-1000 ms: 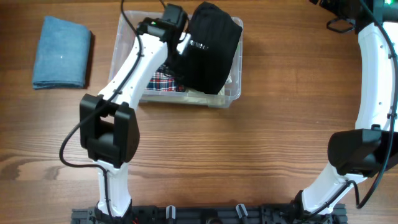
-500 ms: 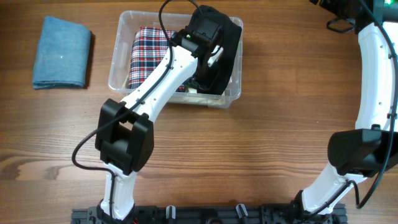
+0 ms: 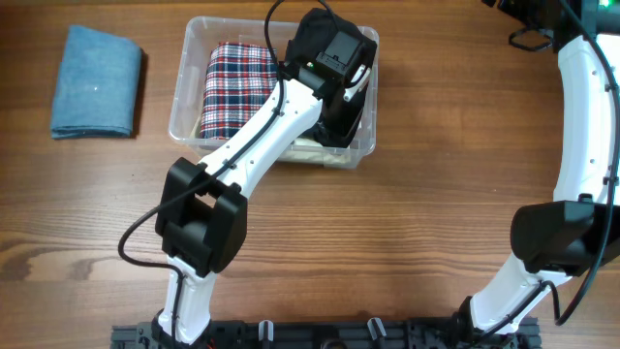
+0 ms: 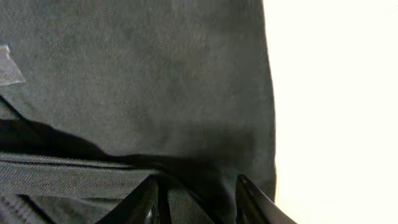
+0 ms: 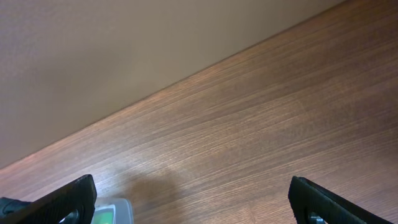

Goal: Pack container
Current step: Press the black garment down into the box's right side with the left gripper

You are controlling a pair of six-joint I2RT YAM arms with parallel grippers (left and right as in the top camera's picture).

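The container (image 3: pixel 184 97) stands at the far side of the table (image 3: pixel 407 213), with a plaid cloth (image 3: pixel 232 87) in its left half. The left claw (image 4: pixel 198 200) is down on a black cloth (image 4: pixel 155 81) in the right half; I cannot tell if it grips. The right claw (image 5: pixel 189 193) is wide apart.

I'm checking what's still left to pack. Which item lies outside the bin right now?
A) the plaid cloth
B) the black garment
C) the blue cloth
C: the blue cloth lies folded on the table left of the bin, while the plaid cloth and the black garment are inside it.
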